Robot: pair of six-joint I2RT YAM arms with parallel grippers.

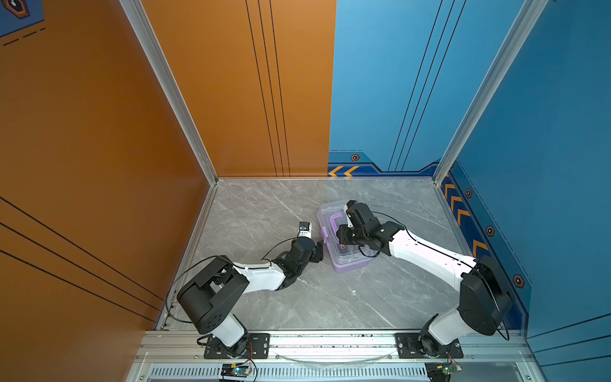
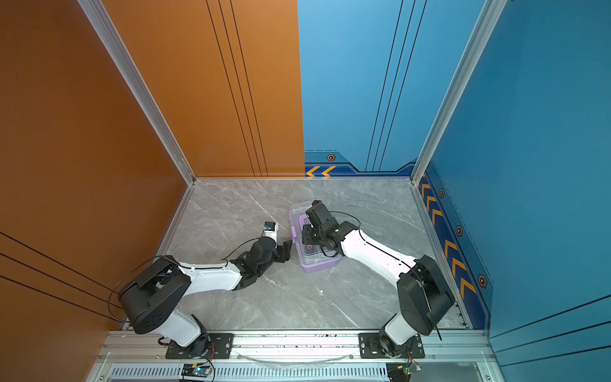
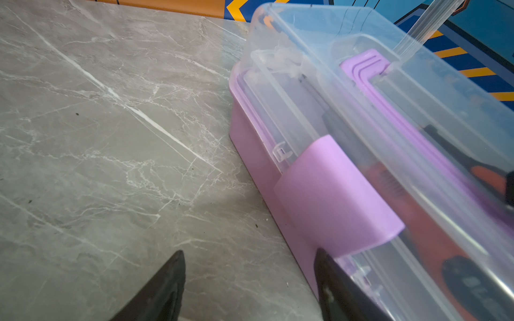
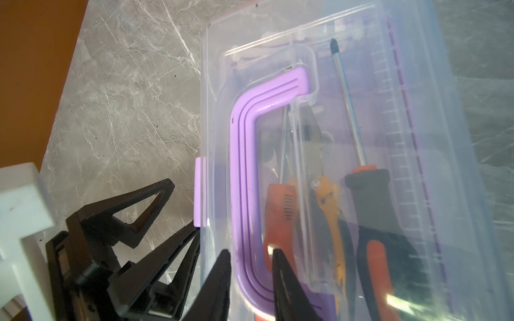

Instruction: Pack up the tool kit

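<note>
The tool kit case (image 1: 345, 263) (image 2: 312, 264) lies on the marble table, lilac base under a clear lid (image 3: 361, 55). Through the lid I see an orange-handled screwdriver (image 4: 278, 216), yellow-handled pliers (image 4: 328, 200) and a red-and-black screwdriver (image 4: 372, 250). My right gripper (image 4: 250, 250) (image 1: 342, 233) is over the lid, part open above the flat-lying purple handle (image 4: 244, 166). My left gripper (image 3: 250, 254) (image 1: 319, 251) (image 4: 180, 211) stands open beside the case. One of its fingers rests against the case wall just below the lilac latch (image 3: 333, 194) (image 4: 200, 191).
An orange wall (image 1: 99, 165) bounds the table on the left. The back wall is half orange, half blue, and the right wall is blue. Bare marble (image 1: 330, 297) lies between the case and the front rail (image 1: 330, 340) that carries both arm bases.
</note>
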